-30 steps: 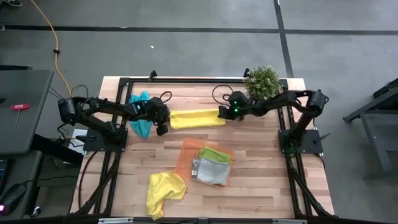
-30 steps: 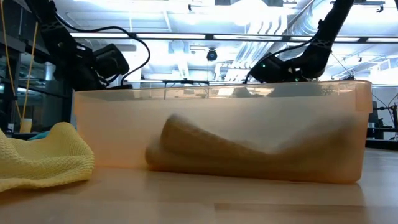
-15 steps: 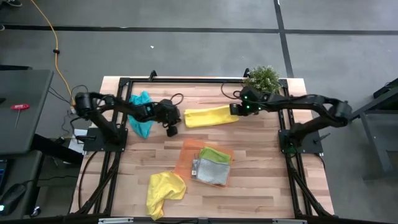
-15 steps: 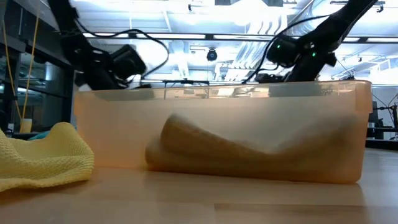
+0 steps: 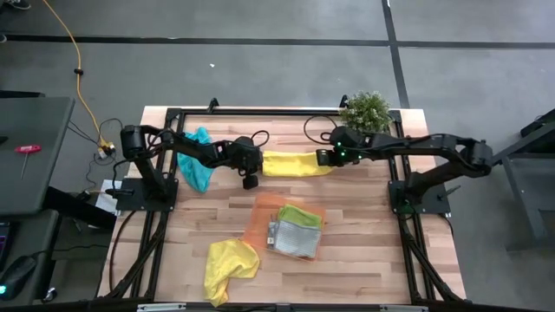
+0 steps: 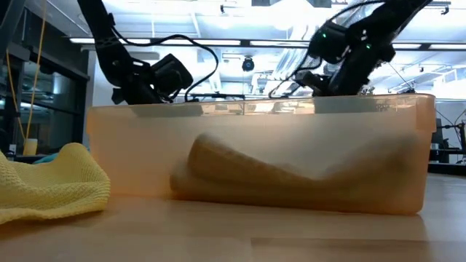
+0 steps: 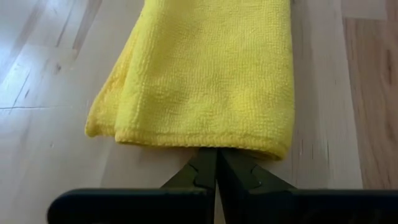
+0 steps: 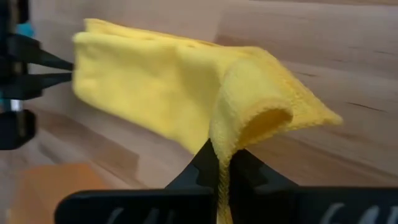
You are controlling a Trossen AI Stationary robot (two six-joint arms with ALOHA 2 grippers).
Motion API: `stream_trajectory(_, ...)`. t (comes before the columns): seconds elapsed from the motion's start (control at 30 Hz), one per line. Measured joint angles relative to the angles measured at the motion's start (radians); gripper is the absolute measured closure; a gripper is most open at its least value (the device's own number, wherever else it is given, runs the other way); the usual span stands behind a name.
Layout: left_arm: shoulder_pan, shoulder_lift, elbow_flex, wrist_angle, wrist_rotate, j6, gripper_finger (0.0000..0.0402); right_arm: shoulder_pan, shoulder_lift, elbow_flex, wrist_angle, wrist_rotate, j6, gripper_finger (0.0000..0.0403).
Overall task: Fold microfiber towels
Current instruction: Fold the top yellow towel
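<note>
R hand (image 5: 321,158) just closed on yellow towel (image 5: 297,163) end, raised | L hand (image 5: 257,161) closed at opp edge, grip unclear | towel back-centre of tabletop (image 5: 364,251) | you're mid-fold, pull across next

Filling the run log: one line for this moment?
left pincer: shut at yellow towel edge | right pincer: shut on yellow towel | tray: two towels inside

Across the back half of the table (image 5: 364,260), the stretched yellow towel (image 5: 295,163) and both arms form one barrier from side to side. The orange tray (image 5: 262,208) blocks the centre, the crumpled yellow towel (image 5: 227,263) the front left. Bare wood lies open at the front right.
</note>
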Motion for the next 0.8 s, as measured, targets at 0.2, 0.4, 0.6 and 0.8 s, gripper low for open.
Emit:
stream_trajectory(0.2, 0.0, 0.0, 0.0, 0.0, 0.0, -0.012, 0.0401, 0.052, 0.073, 0.106, 0.005, 0.016, 0.024, 0.0402)
stream_trajectory(0.4, 0.0, 0.0, 0.0, 0.001, -0.001, -0.034, 0.0401, 0.097, 0.22, 0.232, 0.021, 0.004, 0.011, 0.0403)
stream_trajectory(0.6, 0.0, 0.0, 0.0, 0.003, -0.003, -0.037, 0.0401, 0.124, 0.389, 0.349, 0.129, -0.008, -0.002, 0.0403)
stream_trajectory(0.8, 0.0, 0.0, 0.0, 0.004, -0.004, -0.06, 0.0401, 0.133, 0.521, 0.459, 0.197, -0.013, 0.004, 0.0403)
